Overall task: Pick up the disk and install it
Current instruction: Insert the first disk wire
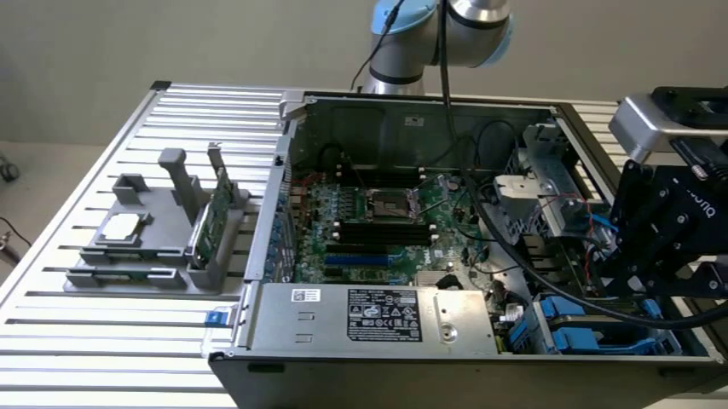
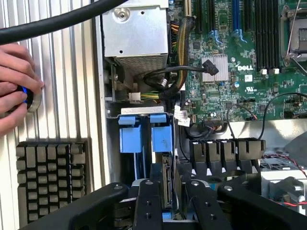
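Edge-on disk clamped between fingers

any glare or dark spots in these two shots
exterior view: soft even light, inside of the computer case shaded, faint sheen on the slatted table; wrist view: metal box bright, thick cable nearly black

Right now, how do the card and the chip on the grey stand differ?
The card is green and long; the chip is silver, small and squarish. The card stands on edge; the chip lies flat. Both sit on the grey stand, outside the case.
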Robot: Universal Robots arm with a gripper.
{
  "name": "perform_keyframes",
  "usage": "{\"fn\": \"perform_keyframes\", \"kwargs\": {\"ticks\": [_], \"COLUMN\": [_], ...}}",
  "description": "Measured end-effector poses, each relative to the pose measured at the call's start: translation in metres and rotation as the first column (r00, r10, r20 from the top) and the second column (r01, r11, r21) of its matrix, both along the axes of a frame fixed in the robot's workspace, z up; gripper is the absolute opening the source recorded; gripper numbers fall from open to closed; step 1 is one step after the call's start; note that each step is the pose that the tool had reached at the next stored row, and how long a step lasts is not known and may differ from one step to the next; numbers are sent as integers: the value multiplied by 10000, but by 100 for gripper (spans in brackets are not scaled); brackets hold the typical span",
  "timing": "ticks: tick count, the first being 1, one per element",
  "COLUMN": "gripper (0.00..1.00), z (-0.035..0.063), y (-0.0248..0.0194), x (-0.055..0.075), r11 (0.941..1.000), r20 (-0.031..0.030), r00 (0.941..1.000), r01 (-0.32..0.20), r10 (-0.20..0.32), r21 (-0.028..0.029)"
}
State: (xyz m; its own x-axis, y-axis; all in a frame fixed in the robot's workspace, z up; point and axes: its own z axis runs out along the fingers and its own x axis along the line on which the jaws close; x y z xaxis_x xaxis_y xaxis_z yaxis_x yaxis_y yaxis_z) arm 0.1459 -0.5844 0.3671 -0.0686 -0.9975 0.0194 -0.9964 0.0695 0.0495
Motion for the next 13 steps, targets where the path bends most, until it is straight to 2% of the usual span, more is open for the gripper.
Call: {"fn": "perform_keyframes", "kwargs": {"ticks": [3, 8, 13], "gripper": [27, 27, 27], "z": [1, 0, 1], "y": [-2, -2, -2], "x": [6, 6, 6], "r11": [9999, 9970, 9881], "r20": [-1, -1, -1], "r00": [9999, 9970, 9881], "r01": [150, 770, 1538], "r10": [-150, -770, -1538], "r21": [0, 2, 1]}}
